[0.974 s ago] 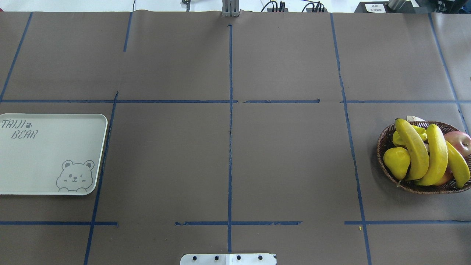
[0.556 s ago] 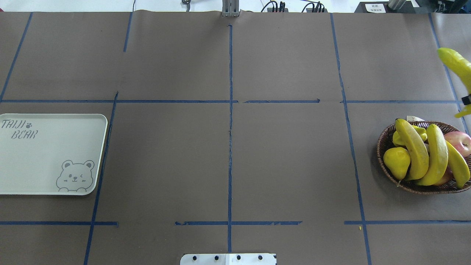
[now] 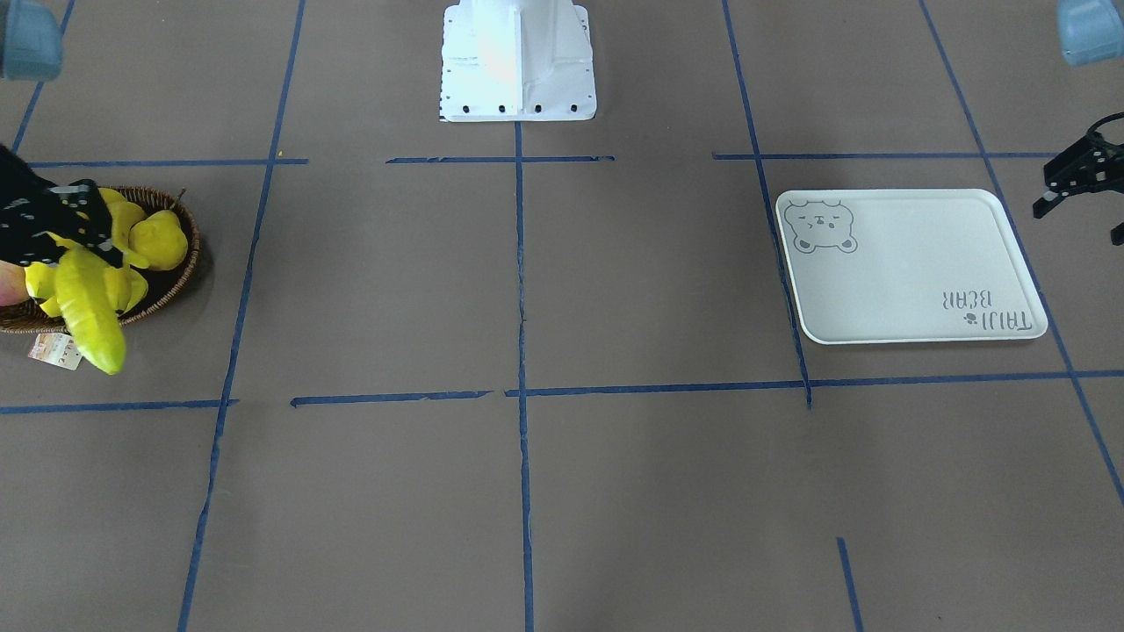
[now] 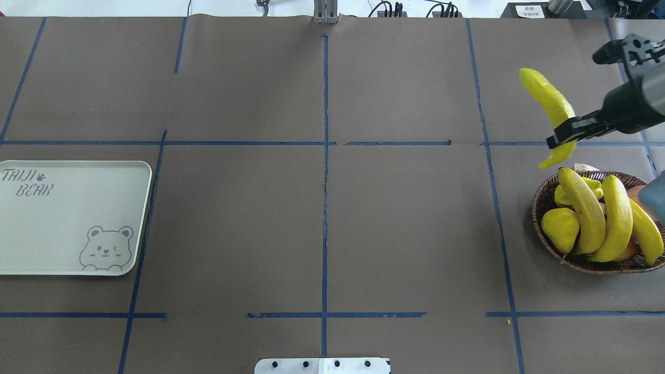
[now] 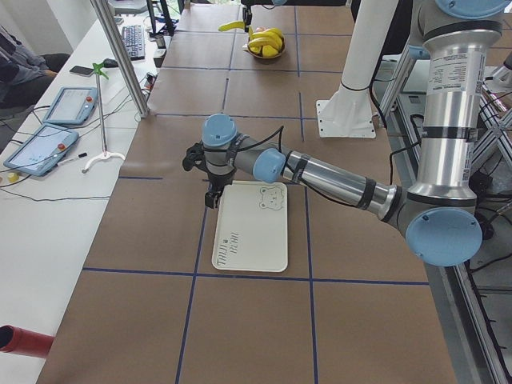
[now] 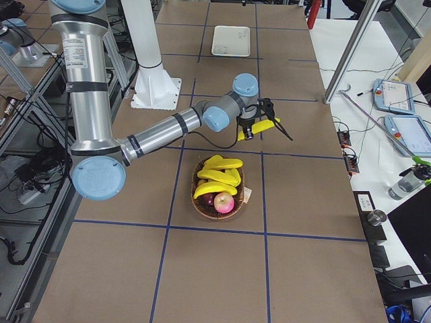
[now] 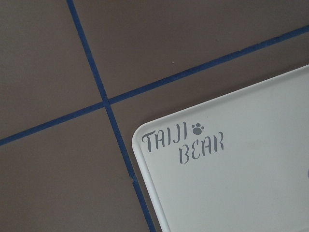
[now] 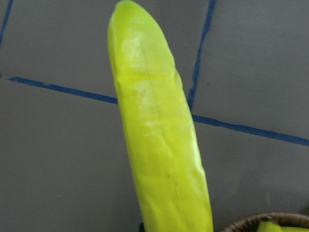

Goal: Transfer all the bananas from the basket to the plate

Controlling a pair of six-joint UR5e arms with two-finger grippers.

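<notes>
My right gripper (image 4: 564,136) is shut on a yellow banana (image 4: 546,97) and holds it in the air just beyond the wicker basket (image 4: 539,206) at the table's right. The banana fills the right wrist view (image 8: 159,145). Three more bananas (image 4: 587,210) lie across the basket. The white bear plate (image 4: 67,218) sits bare at the far left. My left gripper (image 3: 1080,224) hovers open and empty beside the plate's (image 3: 913,272) outer edge; its wrist view shows the plate's lettered corner (image 7: 241,193).
The basket also holds a yellow pear (image 4: 560,226), a red apple (image 4: 649,200) and a short yellow fruit (image 4: 561,196). A paper tag (image 3: 54,349) hangs off its rim. The robot's white base (image 3: 518,61) stands at the near middle edge.
My right gripper has come in from the right edge of the overhead view, carrying the banana leftward. The basket's contents and the plate have not moved.
</notes>
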